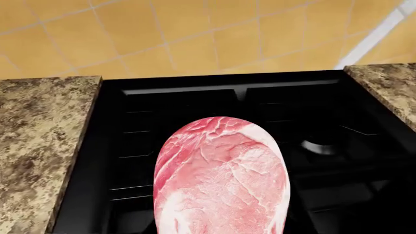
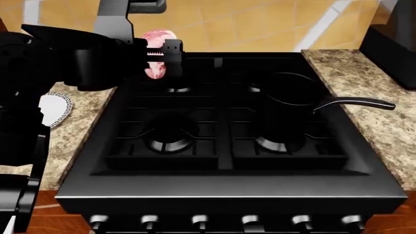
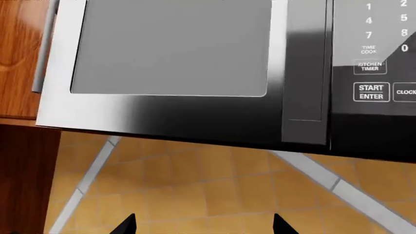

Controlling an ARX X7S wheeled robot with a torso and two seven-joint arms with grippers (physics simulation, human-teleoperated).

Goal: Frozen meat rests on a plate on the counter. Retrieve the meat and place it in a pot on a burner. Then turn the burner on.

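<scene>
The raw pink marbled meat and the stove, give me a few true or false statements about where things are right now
1. The raw pink marbled meat is held in the left gripper above the black stove top. True.
2. The meat already lies in the tall black saucepan. False: it is still in the air over the stove's rear left, apart from the saucepan at the front right.
3. The small white plate with the black key-pattern rim sits on the speckled granite counter left of the stove. True.
4. The right gripper is shut on the saucepan's handle. False: its fingertips stand apart, facing a steel microwave.
</scene>
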